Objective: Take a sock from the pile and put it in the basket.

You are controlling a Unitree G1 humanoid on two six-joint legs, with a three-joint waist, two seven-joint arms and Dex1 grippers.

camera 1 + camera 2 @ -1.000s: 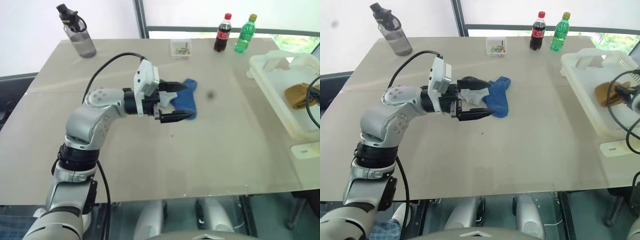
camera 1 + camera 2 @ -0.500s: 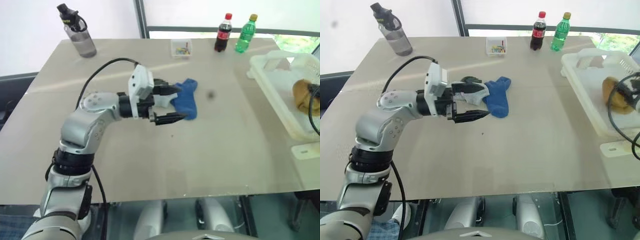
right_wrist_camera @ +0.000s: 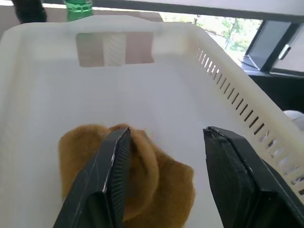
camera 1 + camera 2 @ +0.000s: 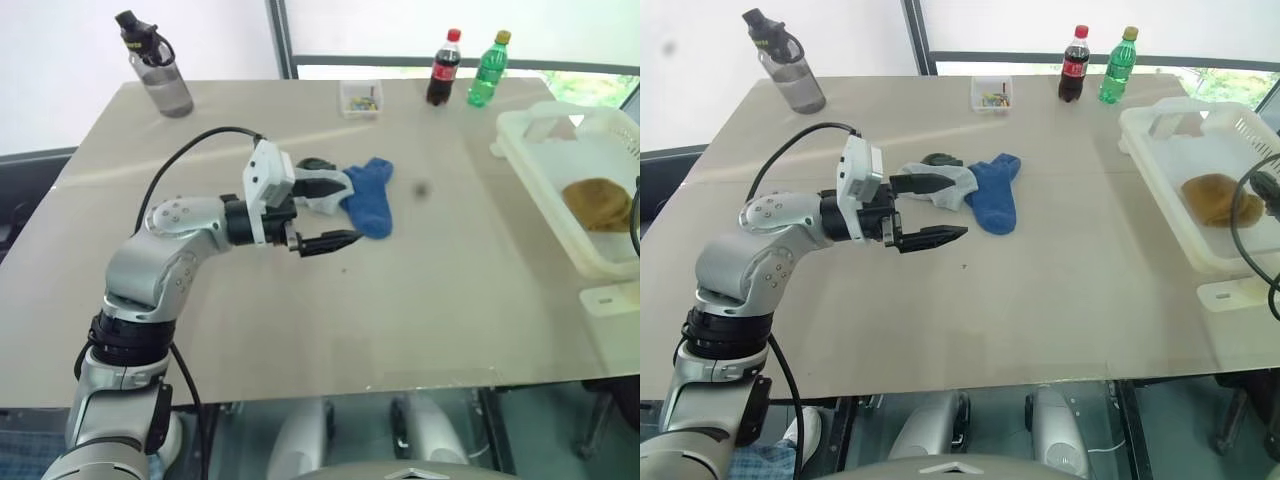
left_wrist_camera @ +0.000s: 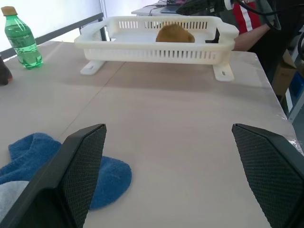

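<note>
Socks (image 4: 970,190) lay piled mid-worktop (image 4: 1040,300), just beyond the left end effector (image 4: 930,210), whose fingers gaped wide and empty, probably ready to grab one. The right end effector (image 3: 164,180), half-open, hovered empty over a mustard sock (image 4: 1212,198) in the basket (image 4: 1160,130).

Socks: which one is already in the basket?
The mustard-yellow sock, bunched inside the white laundry basket. The blue sock and pale grey sock lie together on the table by the left gripper.
</note>
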